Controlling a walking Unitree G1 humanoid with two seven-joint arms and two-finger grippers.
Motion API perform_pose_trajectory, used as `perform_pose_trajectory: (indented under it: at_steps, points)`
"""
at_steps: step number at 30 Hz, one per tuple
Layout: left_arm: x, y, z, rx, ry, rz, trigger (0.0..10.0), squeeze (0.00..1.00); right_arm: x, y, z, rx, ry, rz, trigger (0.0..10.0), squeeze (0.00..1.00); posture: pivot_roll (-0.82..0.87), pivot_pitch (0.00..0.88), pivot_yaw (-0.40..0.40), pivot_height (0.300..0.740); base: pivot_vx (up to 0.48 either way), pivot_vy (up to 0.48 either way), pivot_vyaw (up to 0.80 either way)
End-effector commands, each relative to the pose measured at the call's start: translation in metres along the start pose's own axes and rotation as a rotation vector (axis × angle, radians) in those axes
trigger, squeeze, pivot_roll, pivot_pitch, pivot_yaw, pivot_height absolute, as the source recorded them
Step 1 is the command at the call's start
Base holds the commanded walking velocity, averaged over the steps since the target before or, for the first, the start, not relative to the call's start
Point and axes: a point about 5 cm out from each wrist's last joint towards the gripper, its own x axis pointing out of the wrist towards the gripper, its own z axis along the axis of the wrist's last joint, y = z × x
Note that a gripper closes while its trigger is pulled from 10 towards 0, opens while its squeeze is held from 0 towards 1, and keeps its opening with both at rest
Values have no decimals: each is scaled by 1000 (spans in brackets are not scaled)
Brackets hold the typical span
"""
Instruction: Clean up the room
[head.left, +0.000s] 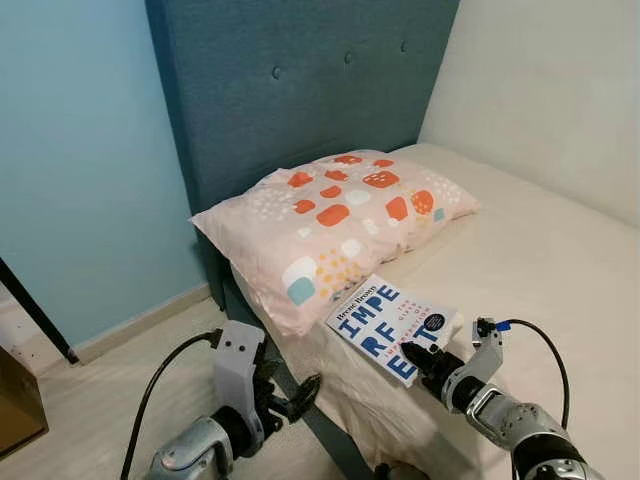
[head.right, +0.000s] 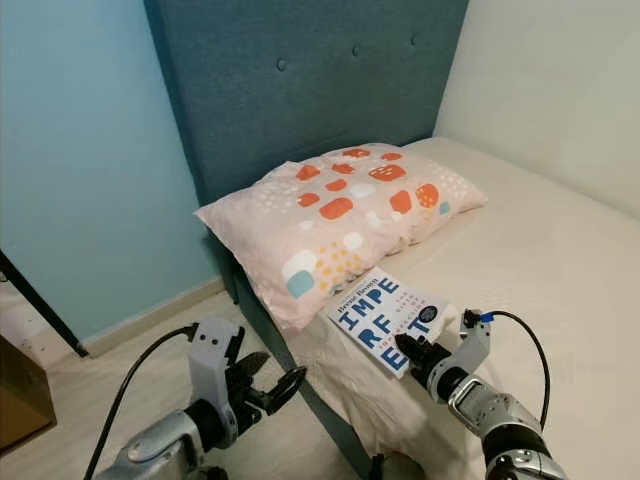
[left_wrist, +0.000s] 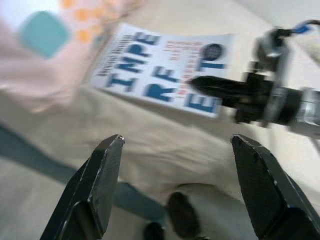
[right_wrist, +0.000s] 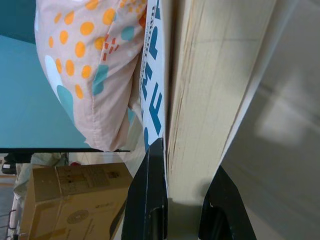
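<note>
Right hand (head.left: 418, 359): fingers pinching the near edge of the book (head.left: 390, 326), one finger on the cover, one under the page block (right wrist view confirms). Book lies flat on the bed (head.left: 540, 260), white cover with blue lettering, just beside the near corner of the patterned pillow (head.left: 335, 220). Left hand (head.left: 295, 396): fingers spread, holding nothing, hanging beside the bed's edge above the floor (head.left: 80, 400). Pillow rests against the blue headboard (head.left: 300, 80). Cardboard box (right_wrist: 70, 200) on the floor, seen in the right wrist view.
</note>
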Motion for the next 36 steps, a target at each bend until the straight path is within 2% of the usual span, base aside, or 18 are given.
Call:
perform_pose_trajectory:
  at_steps: [1,2,4,8,26,27,29,30,31,32,33,34,35,36]
  points:
    - [-4,-10,-9,16,52,-74,10000,0,-5,-12,-12,7,58,-71,10000,0,64,378,-55,572,0,0,0]
    - [-4,-10,-9,16,52,-74,10000,0,-5,-12,-12,7,58,-71,10000,0,64,378,-55,572,0,0,0]
    - [-6,-14,-14,88,91,-104,10000,0,-6,-13,-8,2,49,-78,10000,0,65,381,-56,572,0,0,0]
    - [-5,-10,-21,163,128,-51,10000,0,-8,-14,-6,-1,44,-84,10000,0,62,381,-57,572,0,0,0]
    - [-5,-7,-21,140,119,-39,10000,0,-8,-16,-10,42,50,-102,10000,0,60,383,-56,572,0,0,0]
    - [-5,-6,-21,140,120,-37,10000,0,-8,-17,-10,40,54,-104,10000,282,61,385,-56,572,0,0,0]
    - [-5,-6,-21,140,120,-37,10000,0,-8,-17,-10,40,54,-104,10000,282,61,385,-56,572,0,0,0]
    - [-5,-6,-21,142,119,-35,10000,0,-8,-17,-11,39,56,-106,10000,961,61,385,-56,572,0,0,0]
    - [-5,-6,-21,142,120,-33,10000,0,-9,-18,-10,36,50,-116,10000,984,59,385,-56,572,0,0,0]
    - [-5,-6,-21,142,120,-33,10000,0,-9,-18,-10,36,50,-116,10000,984,59,385,-56,572,0,0,0]
    - [-5,-6,-22,140,120,-33,10000,0,-9,-18,-9,37,42,-123,10000,941,58,385,-55,572,0,0,0]
    - [-5,-7,-22,139,120,-33,10000,0,-10,-19,-8,38,35,-131,10000,776,58,385,-55,572,0,0,0]
    - [-5,-7,-22,139,120,-33,10000,0,-10,-19,-8,38,35,-131,10000,776,58,385,-55,572,0,0,0]
    - [-5,-7,-22,137,120,-36,10000,0,-10,-19,-7,42,30,-136,10000,122,58,384,-55,572,0,0,0]
